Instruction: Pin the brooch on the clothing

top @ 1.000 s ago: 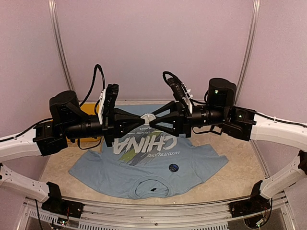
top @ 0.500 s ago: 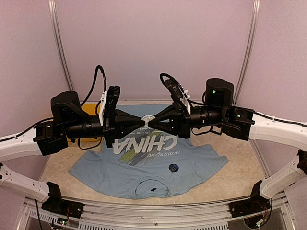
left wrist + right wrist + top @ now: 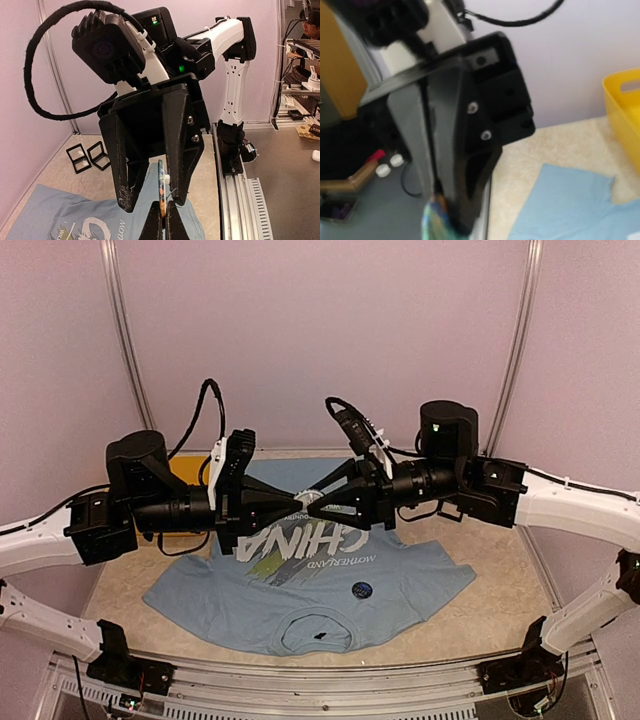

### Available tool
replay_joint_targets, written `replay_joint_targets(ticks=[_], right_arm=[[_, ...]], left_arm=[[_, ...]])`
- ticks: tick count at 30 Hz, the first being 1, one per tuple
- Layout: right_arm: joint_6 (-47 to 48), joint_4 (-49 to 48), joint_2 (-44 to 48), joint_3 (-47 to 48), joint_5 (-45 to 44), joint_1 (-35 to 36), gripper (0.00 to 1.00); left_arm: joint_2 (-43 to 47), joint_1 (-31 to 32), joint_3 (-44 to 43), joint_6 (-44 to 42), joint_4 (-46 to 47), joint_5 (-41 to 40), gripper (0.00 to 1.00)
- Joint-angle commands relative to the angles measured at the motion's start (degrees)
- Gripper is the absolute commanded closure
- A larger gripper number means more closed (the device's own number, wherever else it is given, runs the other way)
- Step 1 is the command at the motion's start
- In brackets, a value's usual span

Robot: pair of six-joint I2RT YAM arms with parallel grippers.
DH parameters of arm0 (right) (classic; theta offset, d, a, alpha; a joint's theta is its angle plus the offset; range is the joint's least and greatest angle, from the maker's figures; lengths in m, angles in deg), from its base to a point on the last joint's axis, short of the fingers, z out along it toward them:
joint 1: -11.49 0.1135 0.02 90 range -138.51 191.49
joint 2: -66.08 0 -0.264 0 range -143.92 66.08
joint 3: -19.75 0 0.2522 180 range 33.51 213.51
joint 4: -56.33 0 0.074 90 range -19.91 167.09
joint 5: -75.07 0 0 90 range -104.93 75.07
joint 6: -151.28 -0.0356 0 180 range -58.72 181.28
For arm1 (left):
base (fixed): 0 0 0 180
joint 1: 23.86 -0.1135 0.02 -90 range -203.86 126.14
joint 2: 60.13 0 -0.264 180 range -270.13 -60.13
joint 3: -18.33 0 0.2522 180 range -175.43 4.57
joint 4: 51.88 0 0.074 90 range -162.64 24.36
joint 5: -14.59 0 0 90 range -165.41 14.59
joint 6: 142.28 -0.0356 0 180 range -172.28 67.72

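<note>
The light blue T-shirt (image 3: pixel 300 590) with white "CHINA" print lies flat on the table and also shows in the left wrist view (image 3: pixel 60 215). Above it my left gripper (image 3: pixel 298 499) is shut on the lower edge of the brooch (image 3: pixel 161 187), a thin colourful disc seen edge-on, which is blurred in the right wrist view (image 3: pixel 432 222). My right gripper (image 3: pixel 313 502) faces it tip to tip. Its fingers (image 3: pixel 182 150) stand apart on either side of the brooch, one close to the pin on its back. Its own fingers do not show in the right wrist view.
A small dark round disc (image 3: pixel 362 590) lies on the shirt's lower right. A yellow bin (image 3: pixel 185 472) stands at the back left behind my left arm. Two small black frames (image 3: pixel 90 155) sit on the table by the wall.
The right gripper has moved slightly left and down, and the meeting point of both grippers has dropped slightly. The brooch's white face is still partly covered by the fingers.
</note>
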Motion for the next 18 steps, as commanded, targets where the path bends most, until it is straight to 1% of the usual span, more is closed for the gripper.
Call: replay_joint_targets(ticks=[1, 2, 3, 4, 6, 7, 8, 9, 12, 18], right_arm=[[12.32, -1.22, 5.52, -5.54, 5.55, -0.72, 0.56], [14.21, -1.22, 7.39, -6.49, 5.44, -0.71, 0.54], [14.94, -1.46, 8.61, -6.96, 4.27, -0.81, 0.55], [14.8, -2.26, 9.45, -7.33, 2.21, -0.76, 0.59], [12.76, -6.37, 10.66, -8.18, -3.54, -0.73, 0.74], [9.57, -9.04, 10.94, -8.84, -5.36, -0.64, 0.76], [8.82, -11.38, 11.03, -9.29, -5.38, -0.29, 0.75], [8.71, -12.47, 10.87, -9.38, -6.72, 0.38, 0.72], [8.81, -12.08, 9.58, -8.49, -10.3, 1.57, 0.69], [8.83, -9.04, 4.86, -4.92, -8.52, 2.7, 0.68]], left_arm=[[3.07, 1.18, 1.99, -0.67, -0.27, -3.82, 1.0], [3.31, 0.92, 1.99, -0.54, -0.37, -5.03, 1.0], [3.31, 0.7, 1.84, -0.46, -0.71, -5.79, 1.0], [3.18, 0.68, 1.63, -0.35, -1.07, -6.32, 1.0], [2.65, 0.65, 1.46, -0.28, -1.14, -6.15, 1.0], [2.47, 0.64, 1.44, -0.21, -0.97, -5.81, 1.0], [2.31, 0.64, 1.42, -0.11, -0.71, -5.53, 1.0], [2.22, 0.64, 1.41, -0.04, -0.66, -5.38, 1.0], [1.83, 0.64, 1.07, 0.19, -0.57, -4.79, 1.0], [1.73, 0.66, 0.63, 0.44, -0.71, -4.17, 1.0]])
